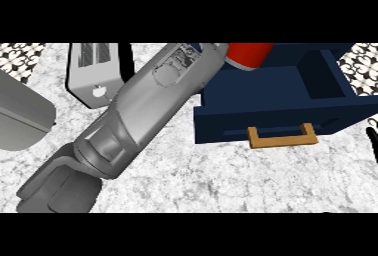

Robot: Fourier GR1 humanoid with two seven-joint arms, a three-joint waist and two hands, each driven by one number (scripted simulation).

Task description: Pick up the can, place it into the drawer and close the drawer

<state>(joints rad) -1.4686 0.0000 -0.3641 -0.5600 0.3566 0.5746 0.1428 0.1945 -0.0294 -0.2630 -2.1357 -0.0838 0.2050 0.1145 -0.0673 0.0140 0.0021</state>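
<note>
The red can (249, 54), with a pale grey rim at its lower end, shows at the top edge just above the back left of the open navy drawer (258, 95). The drawer has a wooden handle (283, 136) on its front. My left forearm (140, 115) runs from the lower left up to the can's left side. Its hand is hidden past the wrist, so I cannot see whether it holds the can. Only a sliver of my right hand (371, 142) shows at the right edge, fingers straight, beside the drawer front.
A white toaster-like appliance (94, 70) stands at the upper left, close beside my left forearm. A grey rounded container (22, 115) sits at the left edge. The marbled counter (244, 175) stretches in front of the drawer.
</note>
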